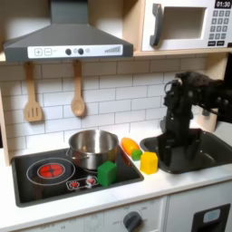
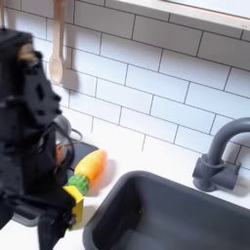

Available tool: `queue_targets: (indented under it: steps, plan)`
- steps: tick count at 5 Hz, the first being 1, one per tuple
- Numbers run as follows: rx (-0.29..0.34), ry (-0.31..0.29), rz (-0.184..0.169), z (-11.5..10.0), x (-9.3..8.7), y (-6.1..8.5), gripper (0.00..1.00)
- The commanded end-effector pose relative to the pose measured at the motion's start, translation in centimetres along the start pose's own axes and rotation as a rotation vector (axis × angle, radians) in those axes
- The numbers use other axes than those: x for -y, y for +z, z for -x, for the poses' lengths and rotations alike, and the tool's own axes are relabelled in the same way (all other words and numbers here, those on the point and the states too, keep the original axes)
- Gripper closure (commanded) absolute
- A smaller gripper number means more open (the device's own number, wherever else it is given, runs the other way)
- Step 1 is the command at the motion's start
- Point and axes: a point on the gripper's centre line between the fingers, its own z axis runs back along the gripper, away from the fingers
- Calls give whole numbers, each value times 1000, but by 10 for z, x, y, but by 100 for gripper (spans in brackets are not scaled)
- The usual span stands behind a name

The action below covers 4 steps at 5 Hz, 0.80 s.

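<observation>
The black robot arm is reaching down over the counter, its gripper (image 1: 156,152) hanging near the small yellow block (image 1: 149,162) beside the dark sink basin (image 1: 210,148) in the first exterior view; its jaws are open. An orange toy carrot (image 1: 130,146) is lying just behind the block. A green cube (image 1: 108,173) is sitting on the black stovetop (image 1: 36,178), near the shiny steel pot (image 1: 91,147).

In the second exterior view, the grey curved faucet (image 2: 219,154) is standing behind the sink.

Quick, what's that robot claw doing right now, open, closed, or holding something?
Gripper: open; its jaws are low by the sink, near the yellow block.
</observation>
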Motion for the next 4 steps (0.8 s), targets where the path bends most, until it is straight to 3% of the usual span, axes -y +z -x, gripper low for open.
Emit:
queue_targets:
  steps: [1, 2, 3, 4]
  plan:
    - [-3, -25, -25, -34, -5, -4, 0]
    - [0, -32, -12, -47, -5, -10, 0]
    - [-37, -47, -44, -55, -3, -21, 0]
    - [-35, -104, -39, -68, 8, -31, 0]
